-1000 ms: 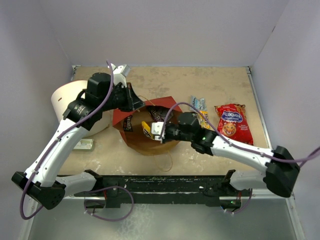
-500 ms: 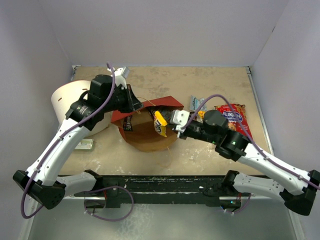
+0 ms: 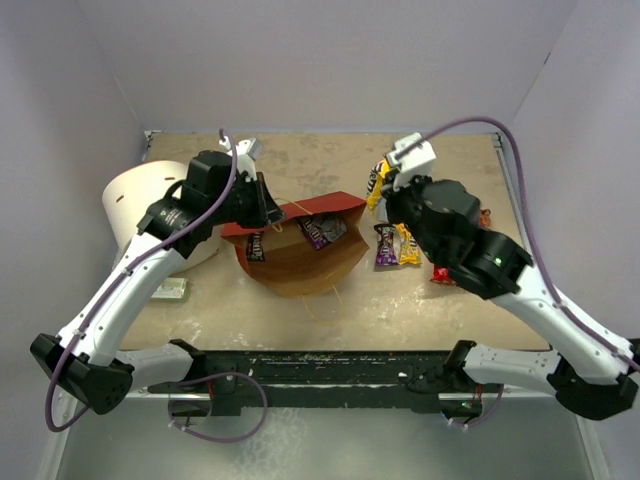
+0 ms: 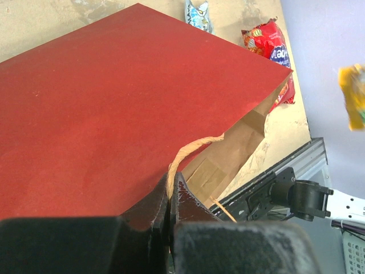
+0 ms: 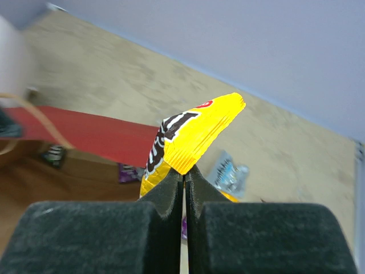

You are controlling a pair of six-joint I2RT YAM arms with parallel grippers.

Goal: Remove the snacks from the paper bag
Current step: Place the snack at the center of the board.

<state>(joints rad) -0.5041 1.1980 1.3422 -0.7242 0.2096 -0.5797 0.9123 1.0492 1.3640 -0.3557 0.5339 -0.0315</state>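
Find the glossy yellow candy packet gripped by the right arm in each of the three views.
Top external: glossy yellow candy packet, upper centre-right.
Left wrist: blurred, at the right edge.
Right wrist: centre, pinched in the jaws.
Shared landmark: the tall red paper bag.

Red paper bag [image 3: 300, 272] tilted open, purple pack [image 3: 322, 230] inside, yellow packet [image 5: 191, 128] aloft.

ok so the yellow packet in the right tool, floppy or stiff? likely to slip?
Probably light: the right tool holds the yellow packet by its crimped edge alone. Likely semi-floppy: it curves beyond the pinch rather than staying flat. The glossy film could slip, though the ridged crimp should help grip.
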